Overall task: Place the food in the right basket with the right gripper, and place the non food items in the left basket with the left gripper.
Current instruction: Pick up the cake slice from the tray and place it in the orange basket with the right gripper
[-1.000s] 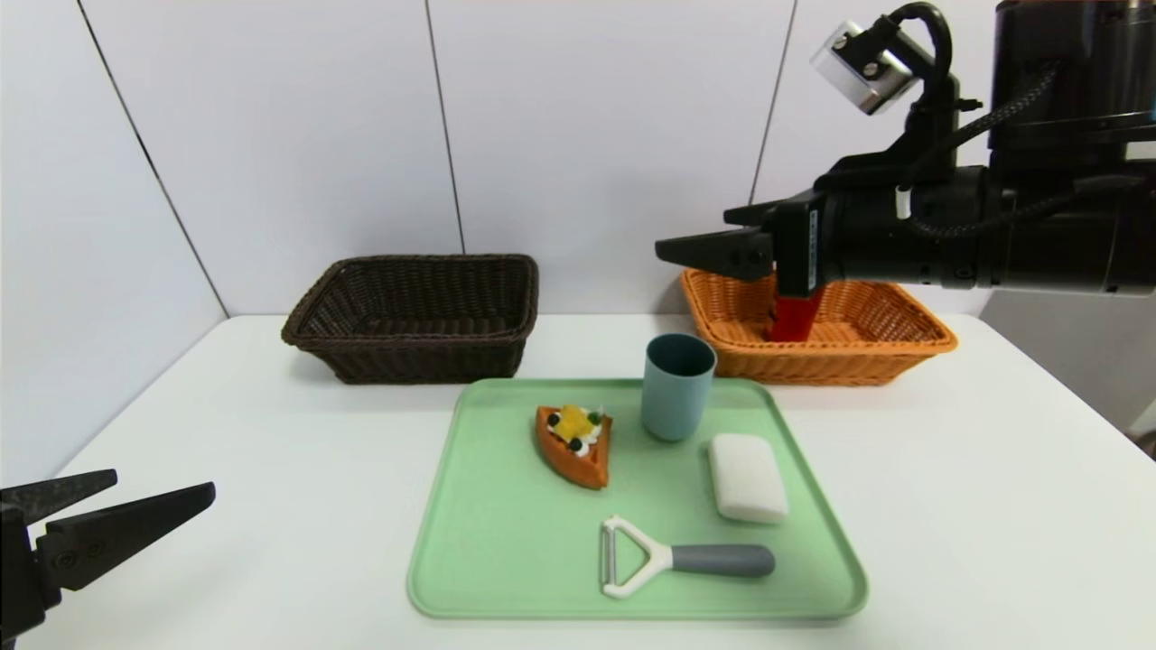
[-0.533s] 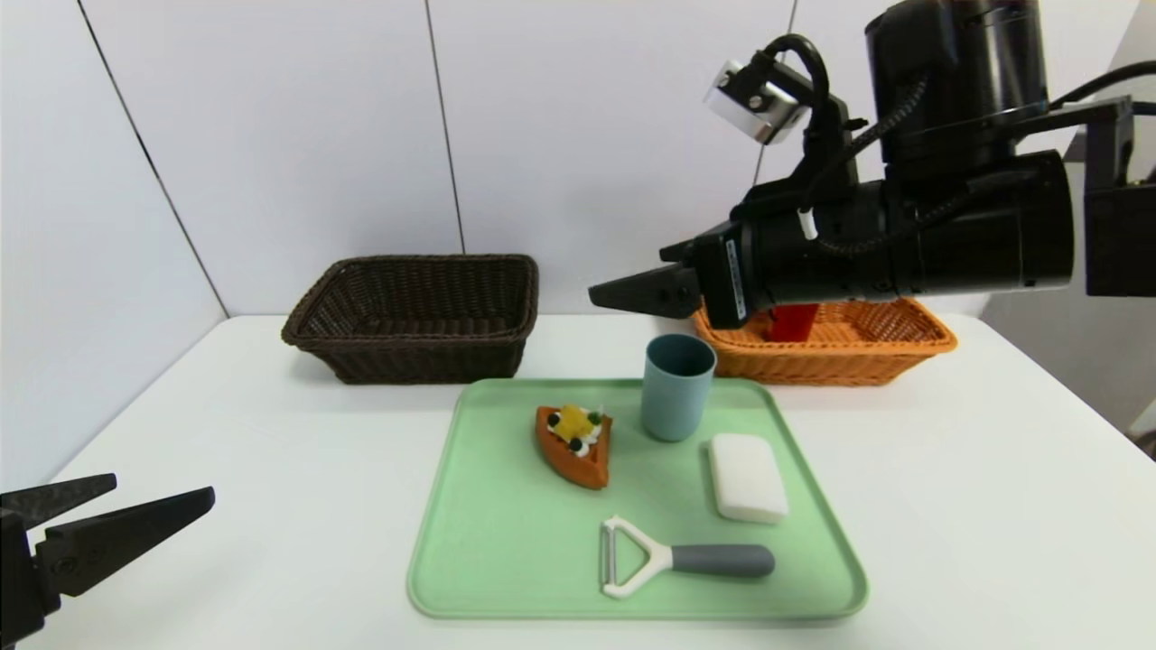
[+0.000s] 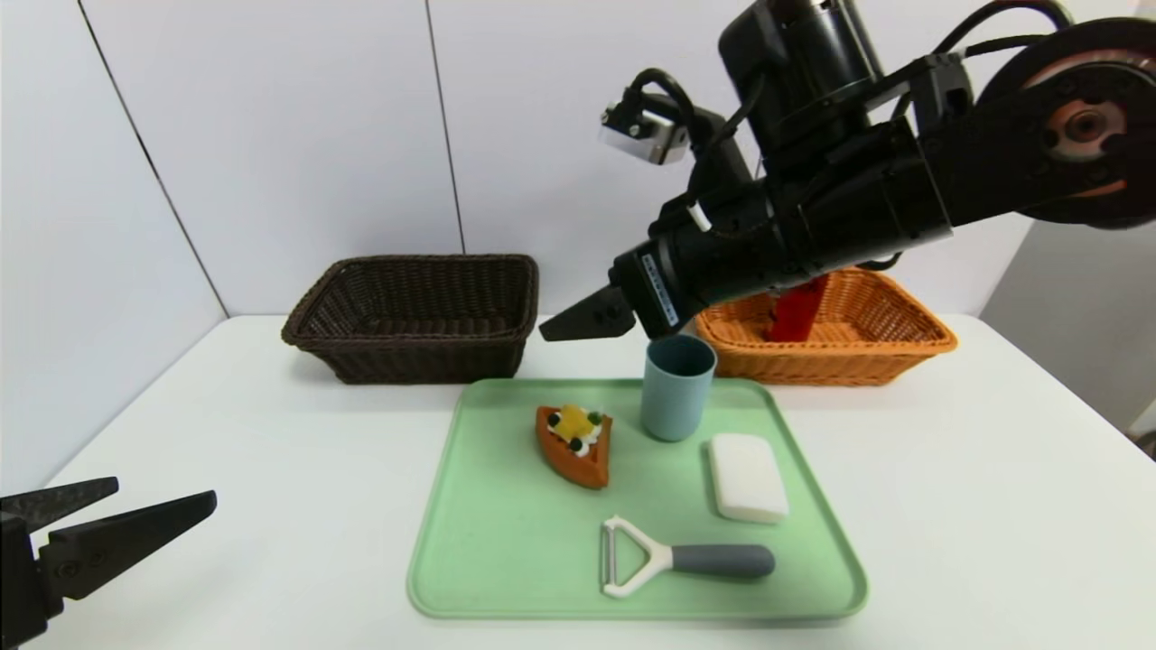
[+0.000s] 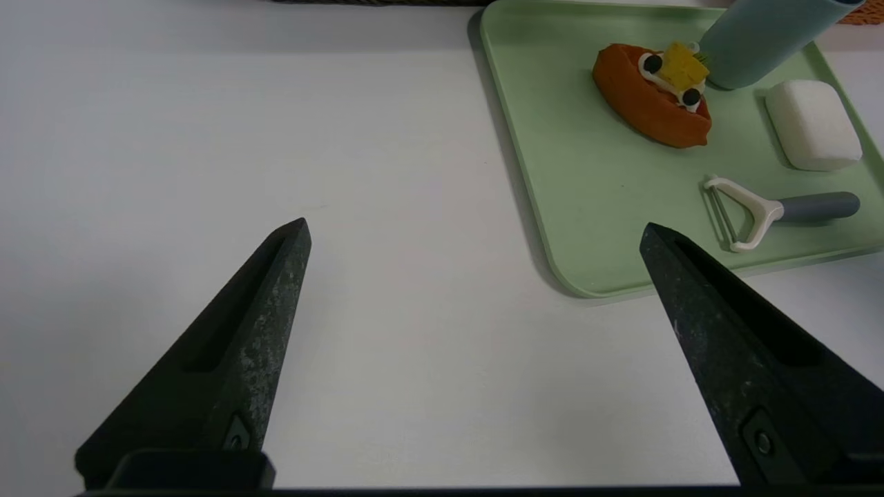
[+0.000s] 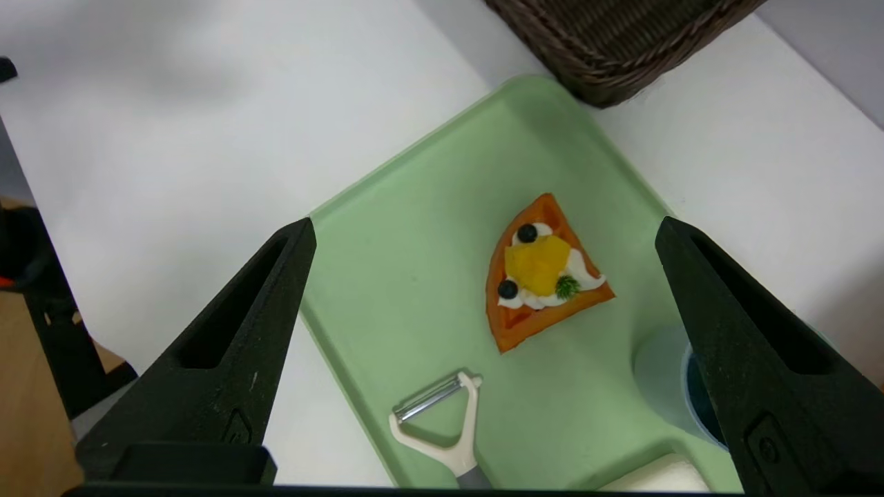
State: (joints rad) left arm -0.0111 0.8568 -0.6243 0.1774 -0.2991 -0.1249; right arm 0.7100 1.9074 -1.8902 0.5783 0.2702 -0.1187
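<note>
Cake wedge (image 3: 574, 446) lies on the green tray (image 3: 506, 578), left of the cup (image 3: 675, 386), below and just ahead of the right pincer (image 3: 578, 320), which hangs empty, fingers wide apart. Its point faces the cup, crust toward the near left. Left pincer (image 3: 135, 515) is parked open, well apart on the surface's near-left; the right arm is nearer.

Open air is being left below the wide-spread right gripper (image 3: 564, 325) above the cake wedge (image 3: 574, 445); the blue-grey cup (image 3: 676, 386) is standing just beside it, crowding its right.
</note>
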